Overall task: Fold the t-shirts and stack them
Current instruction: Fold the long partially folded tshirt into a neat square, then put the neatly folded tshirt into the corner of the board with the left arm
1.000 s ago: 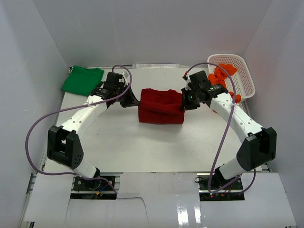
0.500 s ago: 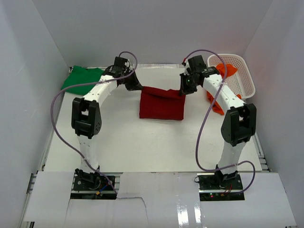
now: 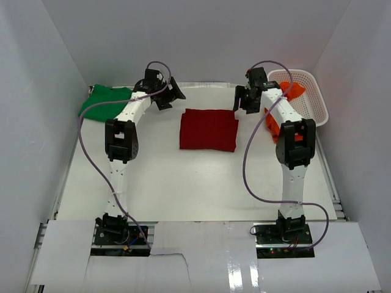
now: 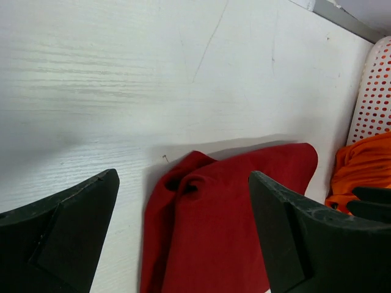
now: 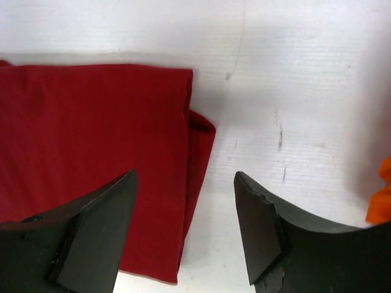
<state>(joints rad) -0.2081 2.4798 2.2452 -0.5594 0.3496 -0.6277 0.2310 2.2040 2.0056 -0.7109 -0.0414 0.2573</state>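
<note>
Presently, the white plastic lattice basket (image 3: 316, 101), upper right, holds the crumpled orange cloth t-shirt (image 3: 292, 90), which partly spills over its left rim. The folded dark red cloth t-shirt (image 3: 208, 129) lies mid-frame, just below the left gripper (image 3: 173, 96) and right gripper (image 3: 242, 99), both released and grasping nothing.

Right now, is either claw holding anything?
Left gripper: open, holding nothing.
Right gripper: open, holding nothing.
</note>
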